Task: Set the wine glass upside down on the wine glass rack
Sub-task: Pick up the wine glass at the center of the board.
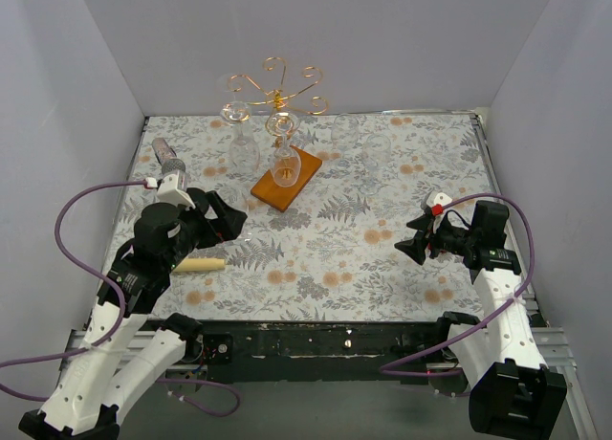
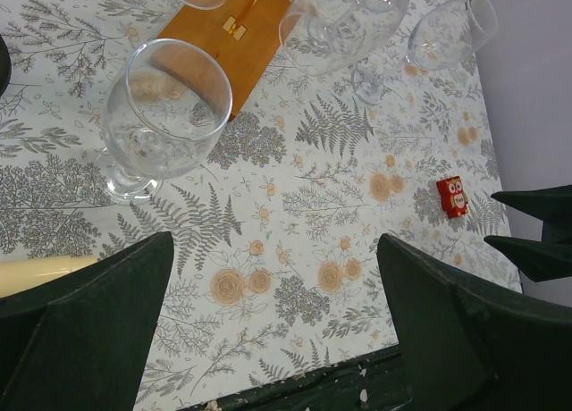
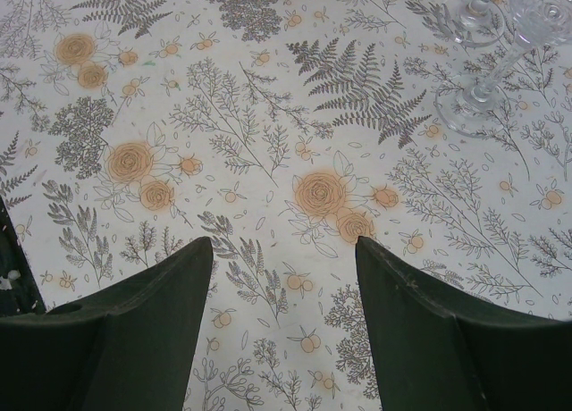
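Note:
A clear wine glass (image 2: 165,107) stands upright on the floral table, ahead and to the left of my left gripper (image 2: 274,250), which is open and holds nothing. The wine glass rack (image 1: 275,91), copper-gold wire on an orange-brown wooden base (image 1: 287,180), stands at the back centre. Two glasses (image 1: 242,143) (image 1: 284,161) hang on it upside down. My right gripper (image 1: 413,237) sits low at the right, open over bare cloth (image 3: 283,246). A glass foot (image 3: 469,103) shows far ahead of it.
A cream wooden stick (image 1: 199,264) lies on the table by the left arm. A grey cylindrical object (image 1: 167,158) lies at the back left. More clear glasses (image 2: 447,27) stand right of the rack base (image 2: 228,31). White walls enclose three sides.

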You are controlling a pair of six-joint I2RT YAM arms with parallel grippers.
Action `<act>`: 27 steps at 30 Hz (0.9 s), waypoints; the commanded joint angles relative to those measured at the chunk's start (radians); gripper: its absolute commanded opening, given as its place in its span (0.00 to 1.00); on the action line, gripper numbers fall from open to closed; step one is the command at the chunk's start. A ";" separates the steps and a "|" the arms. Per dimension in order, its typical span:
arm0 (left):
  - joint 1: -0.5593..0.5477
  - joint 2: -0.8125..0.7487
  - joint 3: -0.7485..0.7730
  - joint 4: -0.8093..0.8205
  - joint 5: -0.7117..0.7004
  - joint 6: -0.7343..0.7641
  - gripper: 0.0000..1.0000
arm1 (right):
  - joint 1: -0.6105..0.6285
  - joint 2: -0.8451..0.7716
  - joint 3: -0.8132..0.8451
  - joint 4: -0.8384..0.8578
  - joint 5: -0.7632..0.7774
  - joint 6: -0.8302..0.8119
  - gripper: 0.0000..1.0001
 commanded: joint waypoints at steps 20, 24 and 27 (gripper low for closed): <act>-0.002 0.020 0.035 0.002 0.009 0.024 0.98 | -0.006 -0.004 -0.010 0.025 -0.026 -0.005 0.73; -0.002 0.023 0.044 -0.004 0.003 0.032 0.98 | -0.006 -0.004 -0.010 0.025 -0.026 -0.007 0.73; -0.003 0.028 0.057 -0.012 0.000 0.038 0.98 | -0.006 -0.004 -0.008 0.023 -0.026 -0.005 0.73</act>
